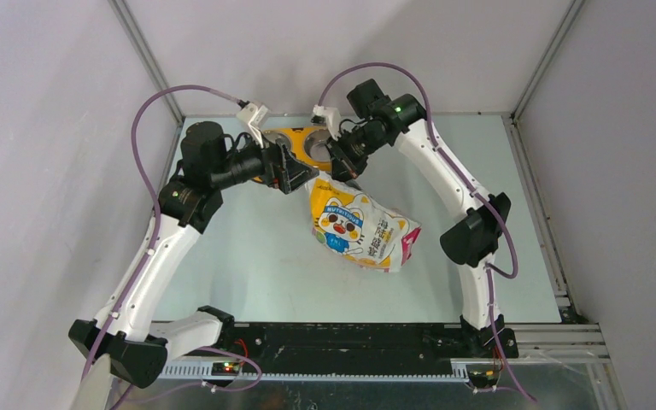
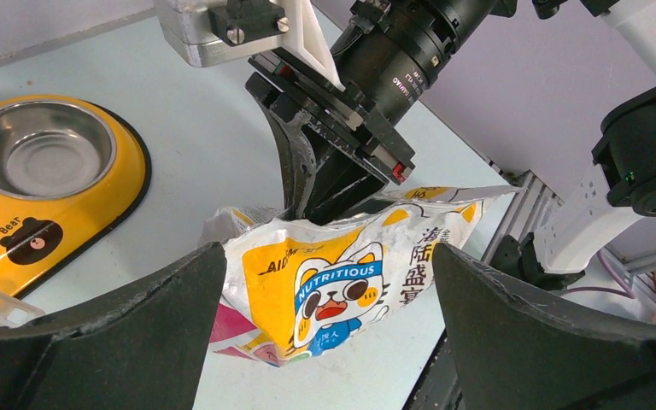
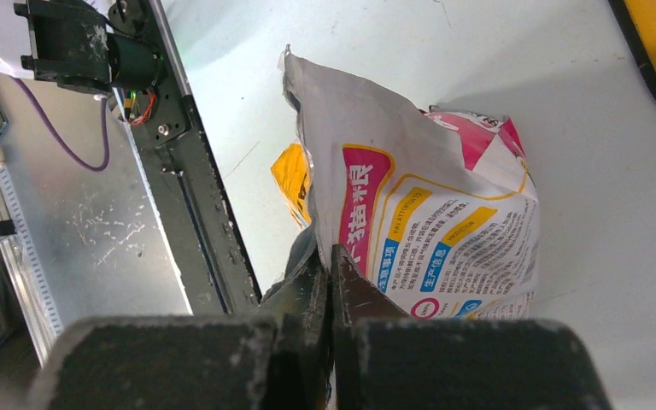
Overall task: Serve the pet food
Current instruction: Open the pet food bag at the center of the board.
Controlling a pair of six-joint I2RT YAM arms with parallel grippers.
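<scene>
Pinching the crumpled top edge of a glossy yellow, white and pink pet food bag (image 3: 427,213) printed with a cartoon cat, the right claw (image 3: 331,278) has its two dark fingers pressed together on the foil; the wrist view shows the seam caught between them, with the bag's printed back panel spreading away to the right. From above, that claw (image 1: 342,171) sits at the far end of the bag (image 1: 363,226), which lies in the middle of the pale green bench (image 1: 248,256); the bag's far end is gathered up at the grip, while its near right end rests on the surface. No kibble itself shows; only the bag can be seen. The left claw (image 2: 329,256) is spread wide, its fingers standing to either side of the cat print (image 2: 337,290) in its own view without touching the bag; overhead it hangs just left of the bag's far end (image 1: 295,179), close beside the right claw. A yellow oval feeder (image 1: 295,137) lies on the far part of the bench, just beyond both claws; one of its round steel bowls (image 2: 43,158) is visible from the left wrist, its basin bare and shiny.
</scene>
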